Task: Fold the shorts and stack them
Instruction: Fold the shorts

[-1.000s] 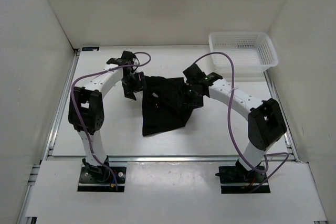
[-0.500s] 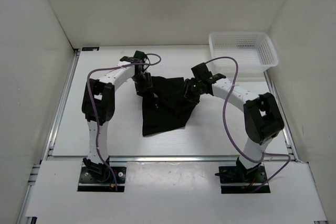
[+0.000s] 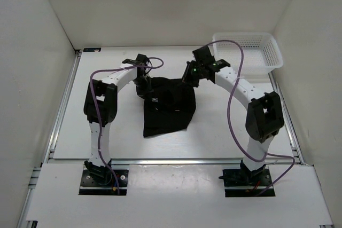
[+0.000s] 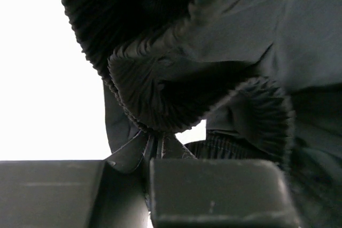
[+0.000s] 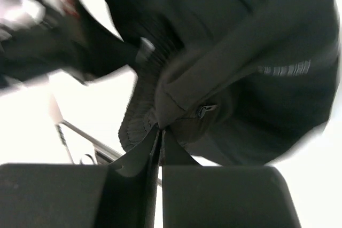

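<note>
Black soft fabric shorts (image 3: pixel 168 111) lie mid-table. The black left gripper (image 3: pixel 143 82) and right gripper (image 3: pixel 190 75) each pinch a far corner, fingers pressed together on the ribbed waistband. The cloth trails from both toward the arm bases, long axis far-to-near. Neither arm is nearer.

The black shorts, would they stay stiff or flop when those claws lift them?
Probably floppy: the shorts bunch and sag between the left gripper and right gripper. Likely light, as small pinches of ribbed waistband hold them.
</note>
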Tool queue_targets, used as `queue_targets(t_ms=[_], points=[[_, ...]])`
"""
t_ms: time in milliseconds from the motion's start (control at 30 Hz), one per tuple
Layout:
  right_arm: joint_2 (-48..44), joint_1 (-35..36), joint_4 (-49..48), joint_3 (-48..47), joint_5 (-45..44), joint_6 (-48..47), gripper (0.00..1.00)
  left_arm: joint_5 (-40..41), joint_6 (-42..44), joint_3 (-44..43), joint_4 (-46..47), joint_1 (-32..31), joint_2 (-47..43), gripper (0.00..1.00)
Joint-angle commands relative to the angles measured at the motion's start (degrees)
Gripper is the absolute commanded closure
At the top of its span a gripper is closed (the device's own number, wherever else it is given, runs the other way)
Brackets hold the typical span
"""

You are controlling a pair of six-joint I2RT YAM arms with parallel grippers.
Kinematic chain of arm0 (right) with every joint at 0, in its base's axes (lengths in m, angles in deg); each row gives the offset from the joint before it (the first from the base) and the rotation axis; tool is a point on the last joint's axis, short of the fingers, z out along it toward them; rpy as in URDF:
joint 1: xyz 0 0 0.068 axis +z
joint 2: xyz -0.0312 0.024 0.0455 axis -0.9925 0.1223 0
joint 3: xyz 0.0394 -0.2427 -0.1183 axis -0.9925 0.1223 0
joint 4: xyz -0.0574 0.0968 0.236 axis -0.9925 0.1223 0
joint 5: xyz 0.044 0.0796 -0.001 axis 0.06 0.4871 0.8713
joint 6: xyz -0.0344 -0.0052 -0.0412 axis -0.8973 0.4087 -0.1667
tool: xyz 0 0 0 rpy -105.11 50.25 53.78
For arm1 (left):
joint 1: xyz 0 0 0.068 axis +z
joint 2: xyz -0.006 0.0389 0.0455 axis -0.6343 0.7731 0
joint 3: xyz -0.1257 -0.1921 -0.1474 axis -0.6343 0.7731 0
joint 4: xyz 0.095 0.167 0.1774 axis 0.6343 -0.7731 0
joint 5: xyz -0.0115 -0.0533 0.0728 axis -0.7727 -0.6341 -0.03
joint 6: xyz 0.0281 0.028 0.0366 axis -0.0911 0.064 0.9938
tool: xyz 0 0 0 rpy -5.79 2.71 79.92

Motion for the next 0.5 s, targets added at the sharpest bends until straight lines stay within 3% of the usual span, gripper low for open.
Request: queue_targets(t_ms=[0, 33, 100, 167, 200, 233, 333, 400, 433, 467], points=[[5.4, -0.9, 0.6, -10.2, 1.6, -1.3, 1.0, 1.0, 2.7, 1.4, 0.3, 0.0, -4.7, 0.9], [7.5, -0.9, 0.6, -13.0, 3.2, -0.7, 1.0, 1.0, 3.6, 2.0, -0.2, 0.0, -5.4, 0.88], [16.1, -1.4, 0.6, -24.7, 4.0, -0.7, 0.89, 1.7, 4.2, 2.6, -1.0, 0.0, -7.4, 0.63], [24.2, -1.4, 0.6, -32.2, 5.4, -0.7, 0.56, 2.8, 4.2, 4.1, -1.7, 0.0, -9.5, 0.28], [25.9, -1.4, 0.6, -37.4, 8.1, -0.7, 0.35, 3.3, 4.2, 4.1, -2.5, 0.5, -10.7, 0.06], [26.7, -1.4, 0.6, -38.5, 8.1, -1.2, 0.29, 3.3, 4.2, 4.1, -3.3, 1.2, -13.2, 0.01], [20.6, -0.9, -0.8, -34.2, 4.3, -4.1, 0.2, 3.9, 4.2, 4.6, -3.9, 2.0, -17.6, 0.01], [16.2, -0.9, -2.5, -28.7, -0.2, -4.8, 0.2, 4.6, 4.2, 2.8, -4.4, 2.7, -19.1, 0.09], [12.0, -0.9, -2.6, -23.3, -1.7, -4.8, 0.2, 4.6, 4.2, 2.2, -5.0, 2.7, -19.1, 0.15], [9.9, -0.9, -3.3, -20.7, -3.1, -5.4, 0.2, 4.6, 4.2, 1.5, -5.0, 2.7, -19.6, 0.36]])
